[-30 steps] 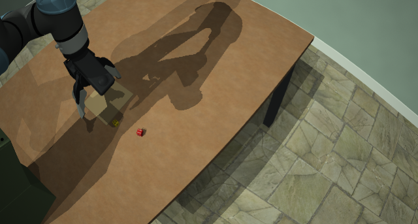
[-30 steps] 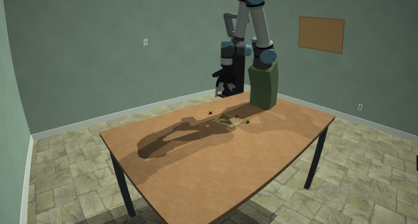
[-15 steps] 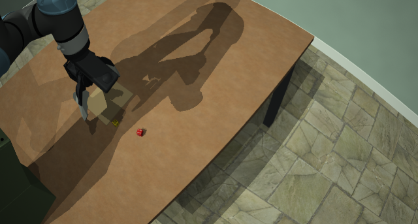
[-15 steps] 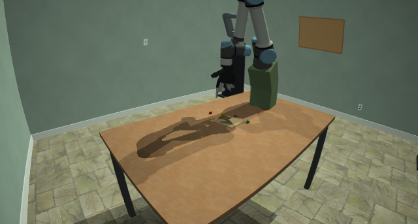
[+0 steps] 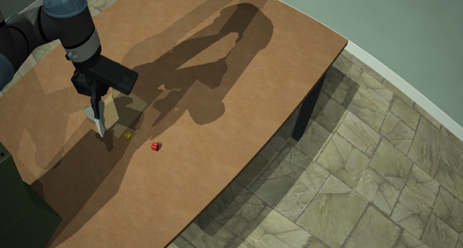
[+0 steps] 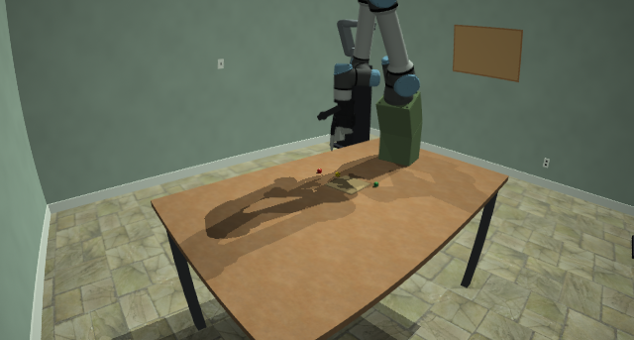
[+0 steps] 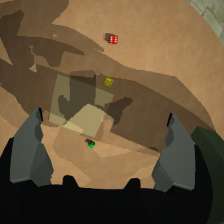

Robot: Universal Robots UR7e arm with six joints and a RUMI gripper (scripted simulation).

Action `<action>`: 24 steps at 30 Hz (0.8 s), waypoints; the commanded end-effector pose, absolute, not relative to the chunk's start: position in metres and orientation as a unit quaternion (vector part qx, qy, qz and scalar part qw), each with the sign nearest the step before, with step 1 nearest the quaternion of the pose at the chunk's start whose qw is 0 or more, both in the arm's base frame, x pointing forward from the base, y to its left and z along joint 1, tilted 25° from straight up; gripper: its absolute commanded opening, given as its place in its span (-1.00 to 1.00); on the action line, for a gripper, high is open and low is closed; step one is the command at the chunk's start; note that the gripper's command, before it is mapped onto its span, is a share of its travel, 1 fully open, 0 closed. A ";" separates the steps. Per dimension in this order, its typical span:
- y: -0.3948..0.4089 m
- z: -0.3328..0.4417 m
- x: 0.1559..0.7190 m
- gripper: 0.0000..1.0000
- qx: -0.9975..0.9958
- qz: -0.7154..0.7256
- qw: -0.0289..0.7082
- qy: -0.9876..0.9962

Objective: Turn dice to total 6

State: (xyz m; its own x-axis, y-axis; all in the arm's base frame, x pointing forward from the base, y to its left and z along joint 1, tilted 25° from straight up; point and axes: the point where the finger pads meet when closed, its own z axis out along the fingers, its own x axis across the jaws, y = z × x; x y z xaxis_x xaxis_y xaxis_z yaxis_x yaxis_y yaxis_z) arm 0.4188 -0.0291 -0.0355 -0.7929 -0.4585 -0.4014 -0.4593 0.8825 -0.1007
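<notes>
The beige mat (image 5: 137, 103) (image 6: 354, 187) (image 7: 90, 122) lies on the table, partly in shadow. A red die (image 5: 155, 147) (image 6: 319, 170) (image 7: 113, 39) lies well off the mat; its top seems to show six. A yellow die (image 5: 127, 135) (image 6: 338, 173) (image 7: 109, 81) lies just off one edge; its top seems to show five. A green die (image 5: 86, 107) (image 6: 375, 184) (image 7: 91, 144) lies just off the opposite edge, its top number unreadable. My gripper (image 6: 335, 147) (image 7: 105, 111) is open and empty, above the table over the mat area; its finger partly hides the green die in the top view.
The brown table (image 5: 202, 154) (image 6: 307, 251) carries the arm's broad shadow. The dark green robot base (image 5: 25, 208) (image 6: 399, 132) stands at one end of the table; its edge also shows at the right of the wrist view.
</notes>
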 end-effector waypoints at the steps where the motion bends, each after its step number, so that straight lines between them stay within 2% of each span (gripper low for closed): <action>1: -0.030 -0.036 0.423 1.00 -0.314 -0.013 0.214 0.925; 24: -0.028 -0.042 0.434 1.00 -0.562 -0.073 0.202 0.799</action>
